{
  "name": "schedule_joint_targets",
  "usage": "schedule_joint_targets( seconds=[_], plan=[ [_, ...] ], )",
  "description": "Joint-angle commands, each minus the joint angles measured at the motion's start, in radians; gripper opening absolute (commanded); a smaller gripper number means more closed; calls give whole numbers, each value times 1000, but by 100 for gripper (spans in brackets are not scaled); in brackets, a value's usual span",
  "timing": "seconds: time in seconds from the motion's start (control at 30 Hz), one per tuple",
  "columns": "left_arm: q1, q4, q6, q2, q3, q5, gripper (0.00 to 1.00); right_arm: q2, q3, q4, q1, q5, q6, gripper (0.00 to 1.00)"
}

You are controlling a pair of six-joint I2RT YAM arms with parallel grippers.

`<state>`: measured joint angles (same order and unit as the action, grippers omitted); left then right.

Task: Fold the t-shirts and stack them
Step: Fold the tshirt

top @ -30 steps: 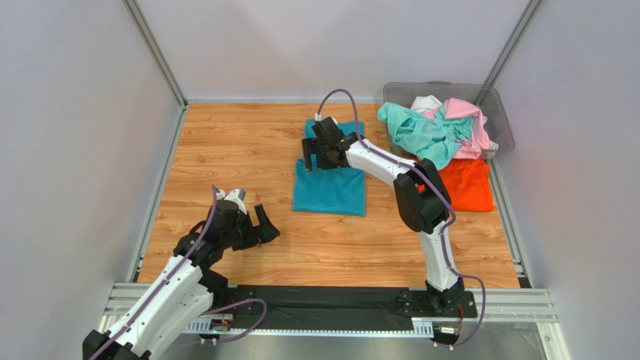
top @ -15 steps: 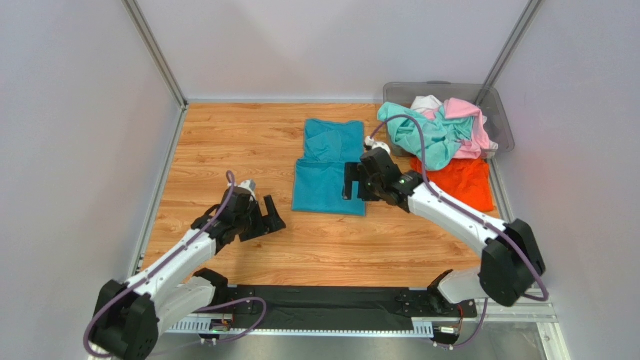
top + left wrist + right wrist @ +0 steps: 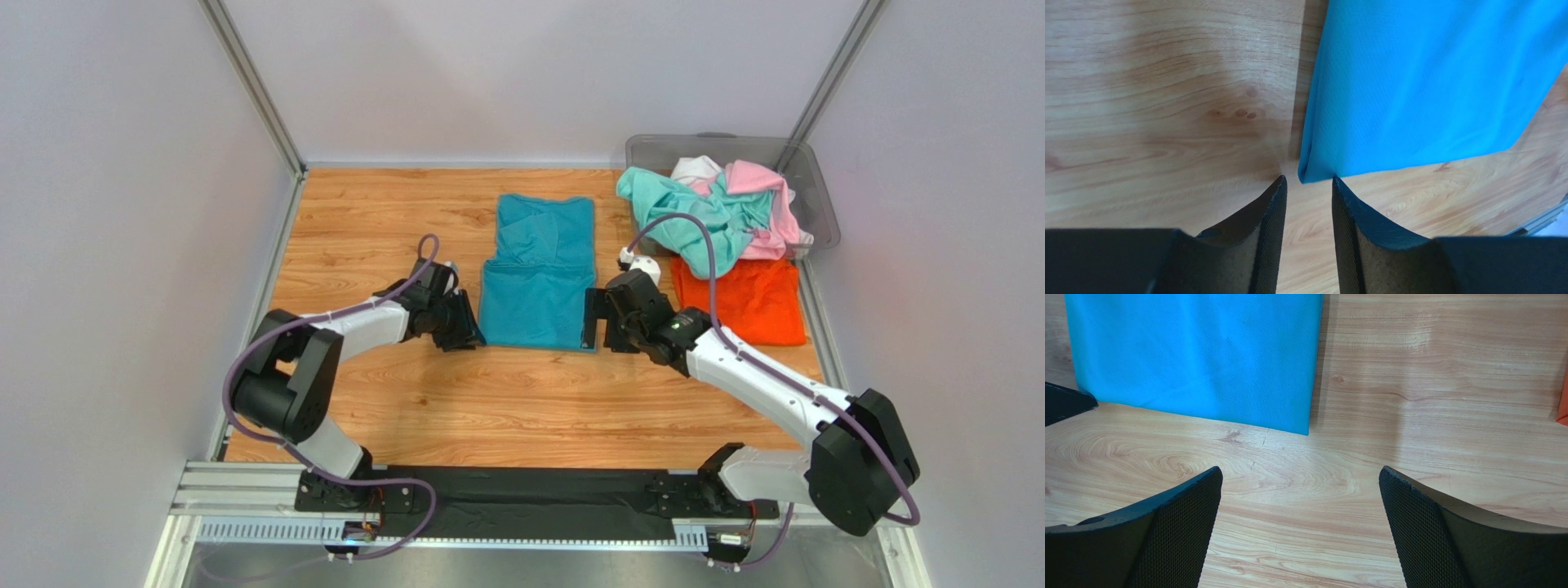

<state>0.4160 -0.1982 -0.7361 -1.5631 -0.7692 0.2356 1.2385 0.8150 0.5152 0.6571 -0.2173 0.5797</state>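
T-shirt (image 3: 536,276), teal-blue, lengthwise near-to-far, neckline perhaps far

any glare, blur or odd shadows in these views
Top external: even, soft light, no glare, wood grain of the table sharp. Left wrist: the teal-blue t-shirt throws a dark shadow along its left edge, with a fainter patch beside it. Right wrist: soft shadow bands on the wood right of the shirt, weave crisp, no blur.

We see the teal-blue t-shirt (image 3: 540,272) lying flat, partly folded, mid-bench (image 3: 368,221). The orange t-shirt (image 3: 763,300) lies flat to its right. Behind that, the mint-green t-shirt (image 3: 693,218), pink t-shirt (image 3: 767,196) and white t-shirt (image 3: 696,168) are heaped, crumpled.
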Motion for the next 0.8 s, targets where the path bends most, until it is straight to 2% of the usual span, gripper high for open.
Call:
schedule_joint_targets(
  seconds=[0.0,0.03,0.07,0.13,0.2,0.23,0.33,0.53,0.67,0.77],
  plan=[
    [-3,40,6,-60,-39,62,37,-19,-13,-43,-13,-36,-1,100],
    [-3,45,3,-70,-41,67,37,-13,-14,-44,-14,-33,-4,100],
    [-3,45,-3,-78,-42,64,31,-10,-14,-47,-20,-30,-4,100],
    [-3,49,-5,-104,-41,74,26,6,-16,-56,-25,-19,-6,100],
    [-3,51,-3,-120,-42,73,26,9,-17,-69,-28,-7,-6,100],
    [-3,49,-2,-127,-48,73,16,18,-17,-73,-31,2,-9,100],
    [-3,39,4,-158,-70,71,0,44,-19,-93,-34,39,-14,100],
    [-3,13,23,-160,-67,77,0,134,-2,-118,-77,113,-38,98],
    [-3,-9,21,-85,-13,16,0,199,7,-139,-108,180,-52,94],
    [-3,3,18,-43,39,2,0,254,24,-147,-113,202,-63,87]
  ],
)
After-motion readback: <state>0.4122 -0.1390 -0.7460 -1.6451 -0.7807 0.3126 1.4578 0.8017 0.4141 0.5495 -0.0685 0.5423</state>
